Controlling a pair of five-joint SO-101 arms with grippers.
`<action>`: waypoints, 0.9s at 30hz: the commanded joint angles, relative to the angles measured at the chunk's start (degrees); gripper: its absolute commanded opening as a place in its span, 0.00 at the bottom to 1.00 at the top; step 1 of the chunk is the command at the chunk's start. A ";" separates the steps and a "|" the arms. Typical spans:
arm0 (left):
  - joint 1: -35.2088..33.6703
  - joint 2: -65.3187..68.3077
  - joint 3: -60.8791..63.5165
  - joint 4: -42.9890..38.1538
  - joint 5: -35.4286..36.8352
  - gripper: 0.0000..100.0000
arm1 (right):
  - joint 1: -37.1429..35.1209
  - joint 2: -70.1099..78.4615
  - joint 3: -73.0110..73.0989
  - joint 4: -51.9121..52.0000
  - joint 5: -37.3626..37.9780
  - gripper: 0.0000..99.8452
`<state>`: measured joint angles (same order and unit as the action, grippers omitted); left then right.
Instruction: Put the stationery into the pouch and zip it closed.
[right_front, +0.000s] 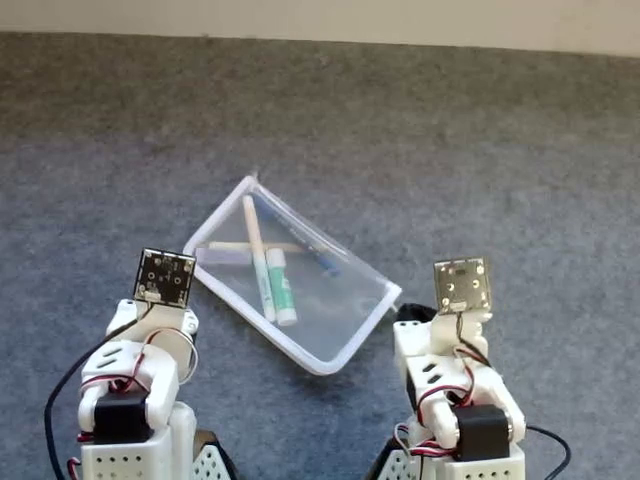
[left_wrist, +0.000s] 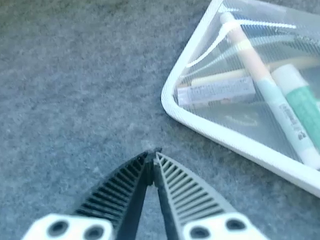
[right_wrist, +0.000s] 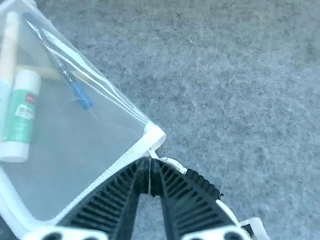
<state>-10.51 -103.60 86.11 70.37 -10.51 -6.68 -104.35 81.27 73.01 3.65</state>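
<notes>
The pouch (right_front: 340, 312) lies on the bench (right_front: 500, 150) between the arms, its long axis slanting far-left to near-right, with the stationery (right_front: 282, 292) inside. The right pincer (right_wrist: 150, 165), jaws together, hovers by its near-right corner, so that arm is nearer the zip end. The left pincer (left_wrist: 151, 156), also closed and empty, stands just off the opposite end.

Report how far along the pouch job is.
Done: pen, glue stick and the rest lie inside the pouch. In hand: right gripper shut at the pouch's corner by the zip's end; left gripper shut over bare carpet. Left: little; the zip looks closed, though I cannot confirm.
</notes>
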 joint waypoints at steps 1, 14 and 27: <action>-0.57 0.04 0.92 -1.41 0.35 0.01 | 0.57 -1.01 0.04 -1.01 0.09 0.00; -0.48 0.04 11.12 -7.82 0.26 0.01 | 0.31 -1.10 14.81 -1.10 0.44 0.00; -0.48 0.13 11.12 1.41 0.35 0.01 | 0.66 -1.10 22.99 -1.71 0.44 0.00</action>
<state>-10.51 -103.69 95.87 68.53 -10.51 -6.68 -105.14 95.52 72.22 3.65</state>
